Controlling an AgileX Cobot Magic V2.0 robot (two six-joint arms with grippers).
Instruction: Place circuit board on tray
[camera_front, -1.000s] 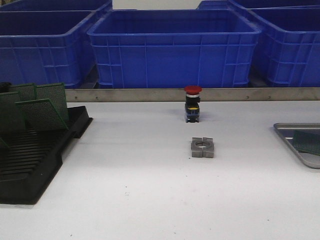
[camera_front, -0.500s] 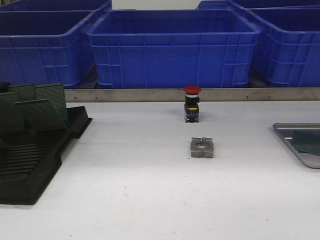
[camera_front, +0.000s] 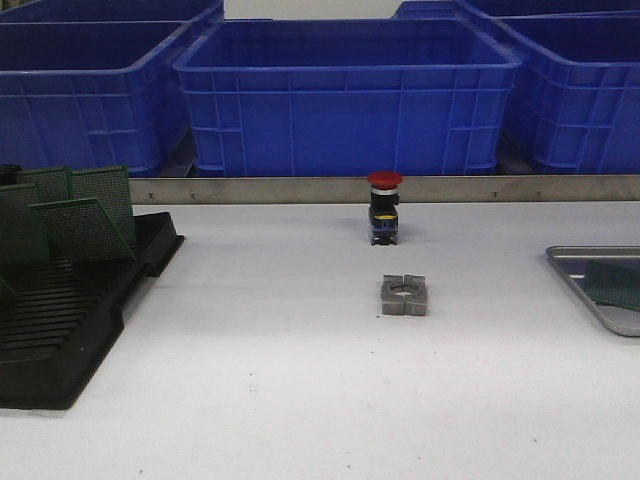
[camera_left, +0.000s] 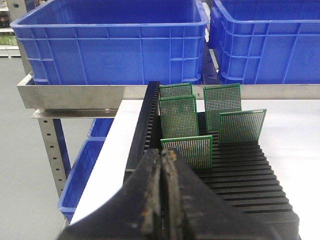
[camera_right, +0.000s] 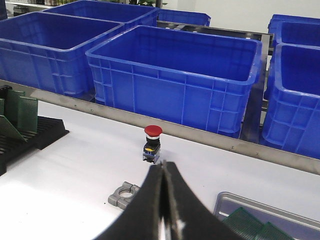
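Several green circuit boards stand upright in the black slotted rack at the left; they also show in the left wrist view. The silver tray lies at the right edge with a green board lying in it; it also shows in the right wrist view, with boards on it. My left gripper is shut and empty, well back from the nearest board in the rack. My right gripper is shut and empty above the table, left of the tray. Neither arm shows in the front view.
A red-capped push button stands mid-table, with a grey metal clamp block in front of it. Blue plastic crates line the back behind a metal rail. A lower blue crate sits beside the table's left edge.
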